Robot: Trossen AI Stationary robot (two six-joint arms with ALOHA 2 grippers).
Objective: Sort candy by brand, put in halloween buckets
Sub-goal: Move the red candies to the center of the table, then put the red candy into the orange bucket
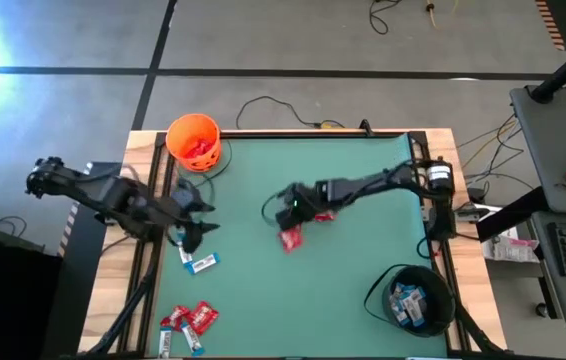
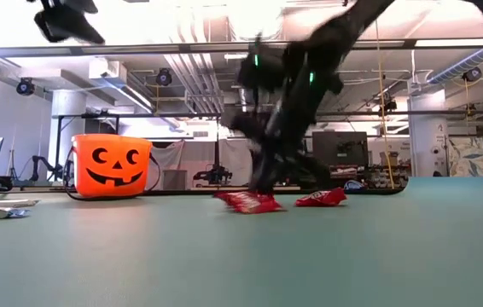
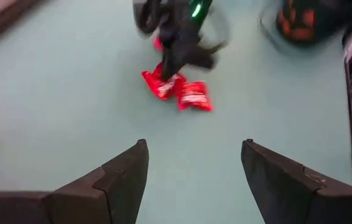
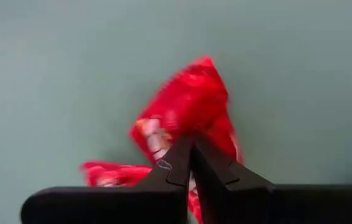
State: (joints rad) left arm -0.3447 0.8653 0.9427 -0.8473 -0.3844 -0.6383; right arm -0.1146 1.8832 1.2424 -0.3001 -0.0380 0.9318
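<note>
Three red candy packets lie on the green mat mid-table, two (image 1: 291, 239) nearer and one (image 1: 324, 215) under my right arm. My right gripper (image 1: 288, 222) is shut, slanting down with its tips at one of the nearer packets (image 4: 188, 106). My left gripper (image 1: 191, 228) hangs open over the mat's left side, nothing between its fingers (image 3: 194, 146). A blue-and-white bar (image 1: 201, 262) lies just near of it. The orange bucket (image 1: 193, 140) stands at the far left with red candy inside. The black bucket (image 1: 413, 298) at the near right holds blue-and-white bars. My right gripper's shut fingertips (image 4: 182, 152) come slanting down from the table's right onto the near edge of the red packet (image 4: 163, 134). The packet lies on the mat (image 2: 246, 202). The fingers hide the spot, so I cannot tell whether they pinch it or only rest against it.
A small heap of red packets and blue-and-white bars (image 1: 188, 320) lies at the near left corner. A black cable (image 1: 263, 105) runs along the far edge. Open mat lies between the red packets and the black bucket.
</note>
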